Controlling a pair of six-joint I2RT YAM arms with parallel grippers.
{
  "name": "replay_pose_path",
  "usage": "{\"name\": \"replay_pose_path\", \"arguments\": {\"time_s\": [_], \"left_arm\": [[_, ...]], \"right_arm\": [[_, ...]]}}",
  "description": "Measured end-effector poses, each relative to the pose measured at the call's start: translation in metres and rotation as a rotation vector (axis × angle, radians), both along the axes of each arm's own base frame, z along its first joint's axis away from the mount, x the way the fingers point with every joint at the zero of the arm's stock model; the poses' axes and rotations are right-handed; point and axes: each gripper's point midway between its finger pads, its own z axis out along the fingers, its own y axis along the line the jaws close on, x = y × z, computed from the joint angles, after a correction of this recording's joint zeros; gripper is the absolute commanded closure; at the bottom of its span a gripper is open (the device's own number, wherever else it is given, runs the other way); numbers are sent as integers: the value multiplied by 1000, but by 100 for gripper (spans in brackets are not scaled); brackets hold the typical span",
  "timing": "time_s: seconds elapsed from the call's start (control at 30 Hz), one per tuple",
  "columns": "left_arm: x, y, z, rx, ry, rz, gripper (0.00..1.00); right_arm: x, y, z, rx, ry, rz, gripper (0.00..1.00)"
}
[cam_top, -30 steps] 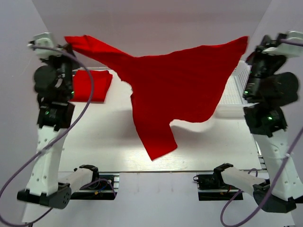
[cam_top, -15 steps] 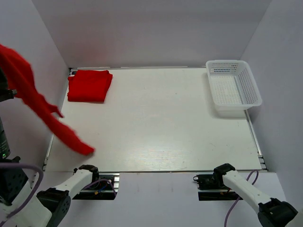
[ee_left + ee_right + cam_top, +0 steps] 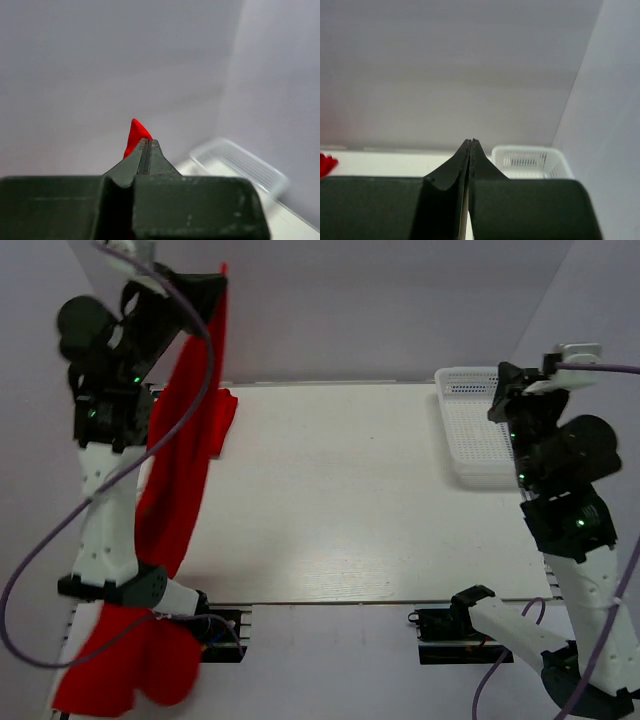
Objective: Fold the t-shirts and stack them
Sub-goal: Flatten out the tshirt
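The left arm is reaching high over the far-left corner of the counter [image 3: 350,490], and the left gripper [image 3: 148,143] is clamping a corner of one red t-shirt [image 3: 185,440]. In the left wrist view only a small red tip of cloth is poking out above the pressed-together fingers. From that pinch the t-shirt is hanging in a long, narrow drape down the left side of the scene. It is passing beneath the left arm and over the counter's left edge, and its loose lower end is bunching below the near edge beside the arm's base.

A second, folded t-shirt [image 3: 226,412] is lying flat at the far-left corner of the counter, mostly hidden behind the hanging cloth.

The right arm is standing raised on the right side, and the right gripper [image 3: 471,144] is clenched on nothing, its fingers meeting with no cloth between them. It is hovering near the white mesh basket [image 3: 470,440], which is sitting at the far-right corner of the counter.
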Motion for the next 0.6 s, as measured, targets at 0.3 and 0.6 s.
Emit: {"name": "replay_pose_path", "arguments": {"time_s": [0.3,0.6], "left_arm": [[114,-102,-136,-8,399,-421,100],[76,-189,-117,49,319,-671,100]], "right_arm": [[37,11,-80,2,187,-31,100],[70,21,-138,13,328,-69,100]]}}
